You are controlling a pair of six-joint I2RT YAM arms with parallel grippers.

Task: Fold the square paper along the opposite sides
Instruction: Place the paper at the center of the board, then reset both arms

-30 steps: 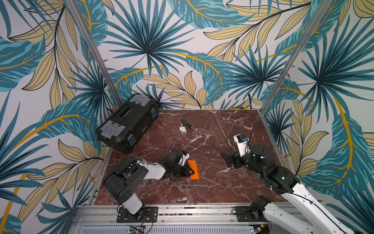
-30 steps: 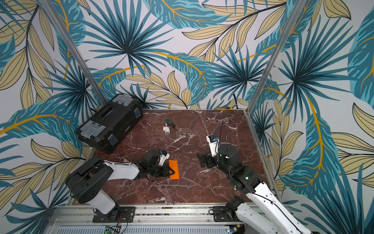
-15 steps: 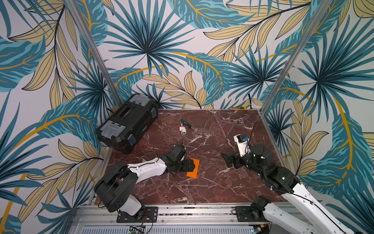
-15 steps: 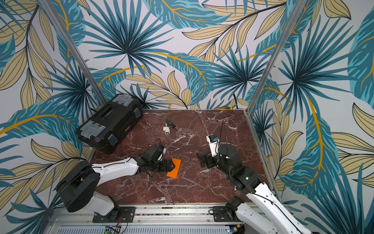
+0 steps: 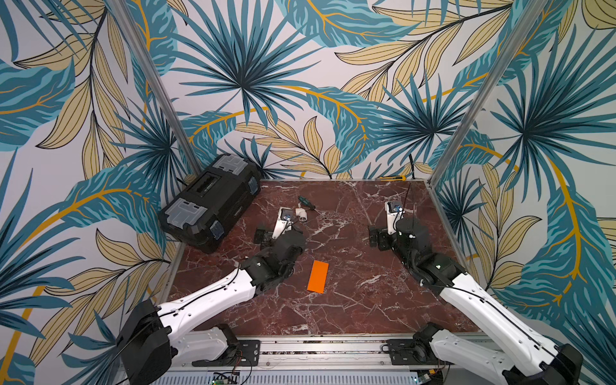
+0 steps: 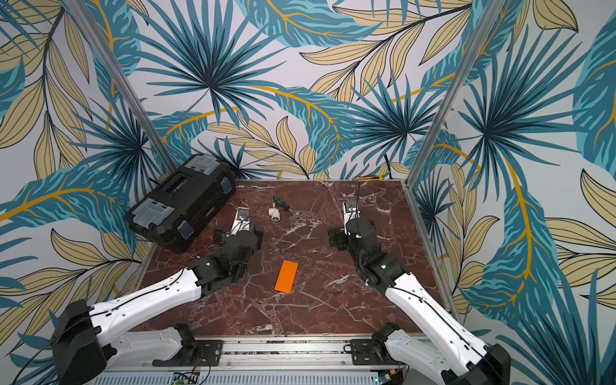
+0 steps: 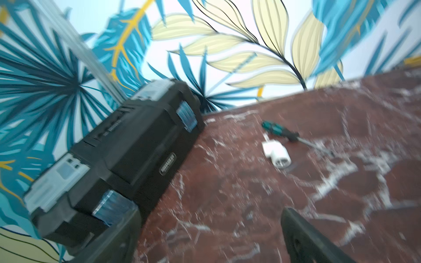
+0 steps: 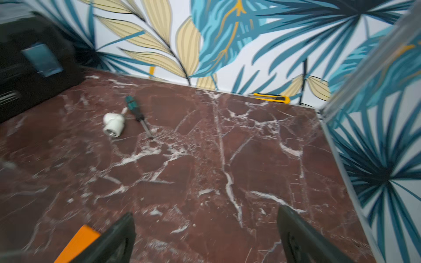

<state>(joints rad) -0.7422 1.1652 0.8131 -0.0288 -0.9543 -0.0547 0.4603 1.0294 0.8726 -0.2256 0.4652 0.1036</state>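
**Orange paper lies flat; end effectors empty**

In both top views we see the square paper (image 5: 317,276) (image 6: 286,276), a thin, narrow orange rectangle, flat on the white-veined marble table (image 5: 366,300). Left wrist: left end effector (image 7: 211,211) spread wide, empty. Right wrist: right end effector (image 8: 206,211) likewise.

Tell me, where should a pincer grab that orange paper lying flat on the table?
Probably a long edge of the orange paper, near a corner, approached low from that side: it lies flat and thin on the table, so a finger must slip under.
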